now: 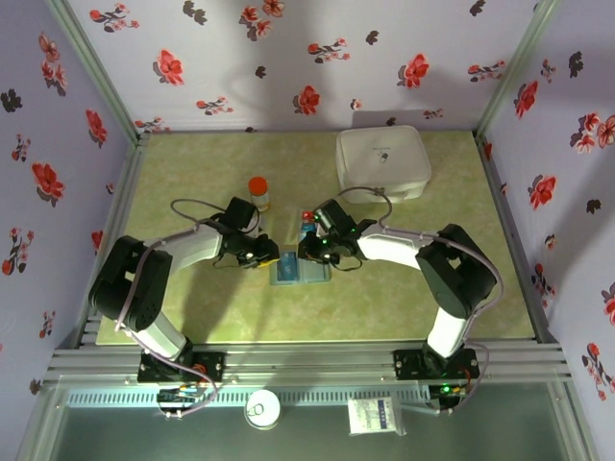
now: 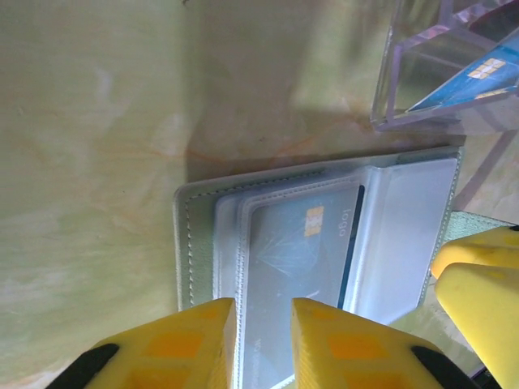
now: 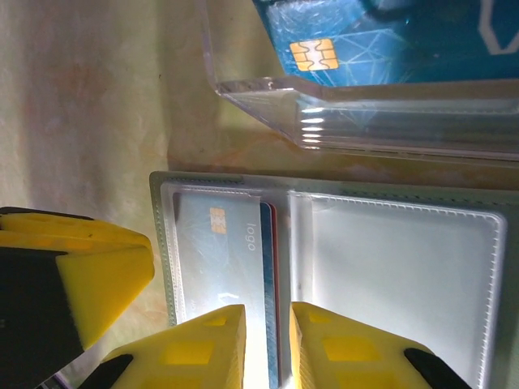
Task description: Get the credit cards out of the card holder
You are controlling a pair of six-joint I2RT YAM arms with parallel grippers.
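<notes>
Nearest the camera, grey metal rails (image 1: 307,363) ran across the table's front edge. A white round disc (image 1: 260,410) and a small white packet (image 1: 373,416) lay on the dark ledge below them. Beyond the two arm bases stretched the table (image 1: 192,317), its surface a pale green-yellow with faint marbling. The card holder (image 1: 300,270) lay open and flat near the middle of it, clear pockets facing up. A blue credit card (image 2: 300,243) sat inside one pocket, with the edge of a red card (image 3: 273,267) showing along its side. The left gripper (image 2: 263,316) and right gripper (image 3: 268,316) met over the holder from either side, each with its yellow fingers set a narrow gap apart above that pocket; whether either pinched anything could not be told. Just beyond the holder stood a clear plastic stand (image 3: 365,121) with another blue card (image 3: 389,32) in it. Farther back were an orange-capped bottle (image 1: 258,192) and, to the right, a white box (image 1: 382,163) with rounded corners. Pale lilac walls (image 1: 288,58) printed with red and dark flowers closed in the table on three sides.
</notes>
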